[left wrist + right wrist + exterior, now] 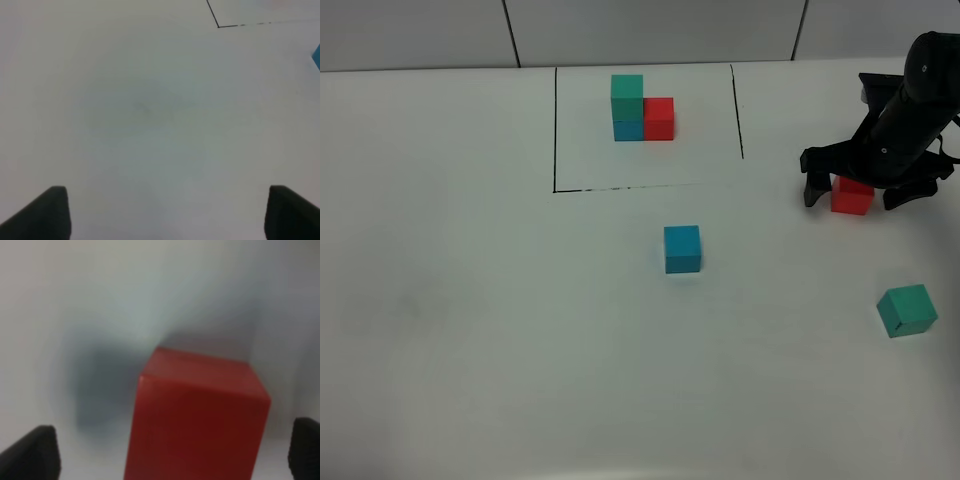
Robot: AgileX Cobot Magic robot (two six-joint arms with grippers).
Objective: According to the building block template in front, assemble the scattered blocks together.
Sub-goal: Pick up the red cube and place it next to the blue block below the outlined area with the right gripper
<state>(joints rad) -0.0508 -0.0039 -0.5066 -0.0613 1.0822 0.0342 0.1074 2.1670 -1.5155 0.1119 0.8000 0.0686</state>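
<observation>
The building block template stands at the back inside a black drawn frame, green atop blue with red beside. The scattered blocks lie apart: a blue cube mid-table, a teal-green cube at the right edge, and a red cube at the right. My right gripper straddles the red cube, open, with a gap between the cube and each of its fingers. My left gripper is open over bare table, and it does not show in the exterior view.
The black frame line marks off the template area; one corner of it shows in the left wrist view, with an edge of the blue cube. The white table fills the rest.
</observation>
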